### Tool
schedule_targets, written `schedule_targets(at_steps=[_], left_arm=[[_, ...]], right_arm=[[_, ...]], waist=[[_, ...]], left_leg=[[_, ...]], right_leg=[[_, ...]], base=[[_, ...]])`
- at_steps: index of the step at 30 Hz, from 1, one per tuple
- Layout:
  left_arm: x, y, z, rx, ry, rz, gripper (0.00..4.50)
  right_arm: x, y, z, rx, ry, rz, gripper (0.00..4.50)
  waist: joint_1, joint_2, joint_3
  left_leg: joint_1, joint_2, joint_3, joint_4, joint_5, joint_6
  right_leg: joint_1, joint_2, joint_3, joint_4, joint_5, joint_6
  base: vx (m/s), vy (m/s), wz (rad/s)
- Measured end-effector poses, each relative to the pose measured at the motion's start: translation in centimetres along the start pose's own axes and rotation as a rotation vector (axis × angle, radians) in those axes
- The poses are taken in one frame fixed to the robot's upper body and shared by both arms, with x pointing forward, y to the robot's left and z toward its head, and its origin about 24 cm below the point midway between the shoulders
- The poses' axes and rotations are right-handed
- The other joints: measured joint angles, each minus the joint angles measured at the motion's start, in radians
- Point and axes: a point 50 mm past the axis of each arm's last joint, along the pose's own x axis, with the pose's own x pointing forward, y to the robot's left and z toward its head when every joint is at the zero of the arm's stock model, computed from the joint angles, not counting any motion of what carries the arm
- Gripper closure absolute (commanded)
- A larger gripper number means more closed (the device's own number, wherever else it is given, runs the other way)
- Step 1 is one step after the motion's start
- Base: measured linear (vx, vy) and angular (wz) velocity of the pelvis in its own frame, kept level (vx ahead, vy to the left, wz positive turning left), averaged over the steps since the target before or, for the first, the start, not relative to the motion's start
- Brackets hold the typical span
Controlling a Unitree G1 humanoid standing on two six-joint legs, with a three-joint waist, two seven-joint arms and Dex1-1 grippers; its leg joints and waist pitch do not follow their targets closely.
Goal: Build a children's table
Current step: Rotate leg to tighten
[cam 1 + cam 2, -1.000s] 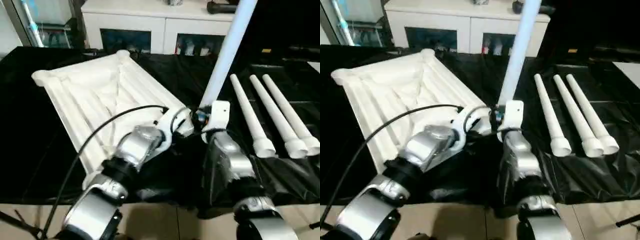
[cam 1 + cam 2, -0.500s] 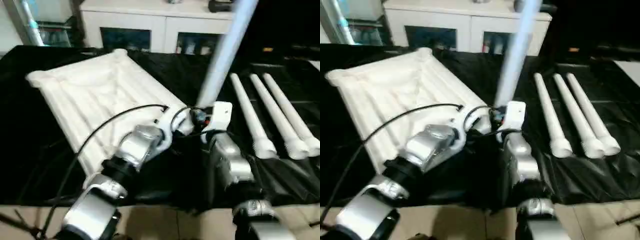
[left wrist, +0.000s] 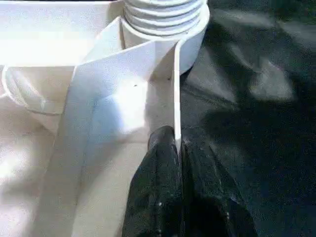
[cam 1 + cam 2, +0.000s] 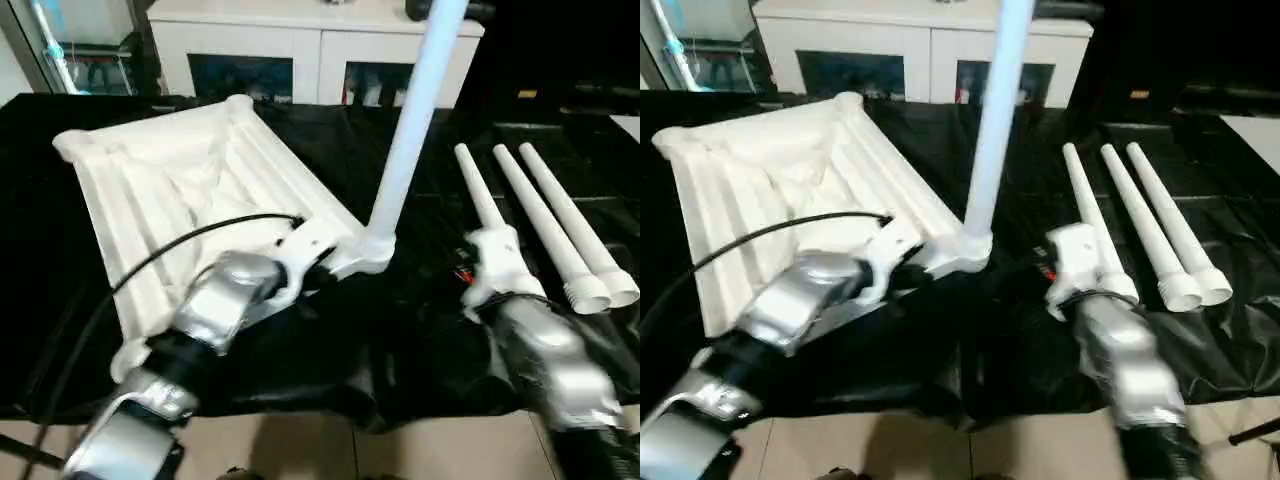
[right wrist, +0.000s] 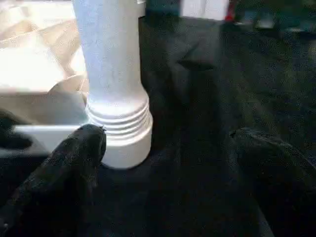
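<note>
The white tabletop (image 4: 190, 190) lies ribbed side up on the black cloth. One white leg (image 4: 405, 130) stands upright in its near right corner socket (image 4: 372, 252), threads showing at the base (image 5: 121, 123). My left gripper (image 3: 177, 140) is shut on a thin wall of the tabletop just beside that socket. My right gripper (image 5: 168, 148) is open, its black fingers (image 5: 79, 153) spread wide, and it stands a short way to the right of the leg without touching it. Three more legs (image 4: 545, 225) lie side by side on the right.
A white cabinet (image 4: 310, 50) with glass doors stands behind the table. The black cloth (image 4: 420, 330) covers the work surface up to its front edge, with floor below. A black cable (image 4: 180, 245) arcs from my left arm over the tabletop.
My right gripper has opened, let go of the upright leg and drawn back to the right. The leg stays standing in the socket. The left gripper keeps its hold.
</note>
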Motion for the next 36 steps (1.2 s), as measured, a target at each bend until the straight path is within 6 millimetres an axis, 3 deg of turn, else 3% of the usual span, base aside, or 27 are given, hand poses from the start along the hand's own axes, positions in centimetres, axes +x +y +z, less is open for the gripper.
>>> schedule_targets(at_steps=[4,8,15,20,33,36], left_arm=[[-1.3,-0.8,-0.7,0.044,0.019,-0.135,4.5],[-1.1,-1.5,-0.4,0.062,0.026,-0.189,4.5],[-0.9,-1.9,-0.2,0.069,0.028,-0.206,4.5],[-0.9,-2.0,-0.1,0.072,0.031,-0.209,4.5],[-0.9,-1.9,-0.2,0.072,0.036,-0.207,4.5],[-0.9,-1.9,-0.2,0.073,0.036,-0.207,4.5]], right_arm=[[-1.6,-0.4,0.0,-0.018,0.086,0.132,0.06],[-1.1,1.1,-0.2,0.005,0.104,0.254,0.06],[0.9,1.2,0.5,-0.054,0.099,0.287,0.06],[2.3,1.4,0.5,-0.061,0.097,0.286,0.64],[2.6,1.7,0.2,-0.063,0.098,0.354,1.7],[2.6,1.7,0.2,-0.066,0.096,0.36,1.78]], waist=[[0.008,0.0,0.0],[0.024,-0.001,0.0],[0.027,-0.001,0.0],[0.029,-0.001,0.001],[0.028,-0.002,0.001],[0.028,-0.002,0.0]], left_leg=[[0.0,0.0,0.0,-0.001,0.0,0.0],[-0.001,-0.002,0.0,-0.001,0.0,0.0],[-0.001,-0.002,0.0,0.0,0.0,0.0],[-0.003,-0.002,0.0,0.0,0.0,0.0],[-0.002,-0.002,0.0,0.001,0.0,0.0],[-0.002,-0.002,0.0,0.001,0.0,0.0]], right_leg=[[0.001,0.0,0.0,-0.001,0.0,0.0],[0.001,-0.001,0.001,-0.001,0.0,0.0],[0.002,-0.001,0.002,-0.001,0.0,0.0],[0.001,-0.001,0.002,-0.001,0.0,-0.001],[0.002,-0.001,0.001,0.001,0.0,-0.001],[0.002,-0.001,0.001,0.001,0.0,-0.001]], base=[[0.0,0.0,0.0],[0.0,0.0,0.0],[0.0,0.0,0.0],[0.0,0.0,0.0],[0.0,0.0,0.0],[0.0,0.0,0.0]])
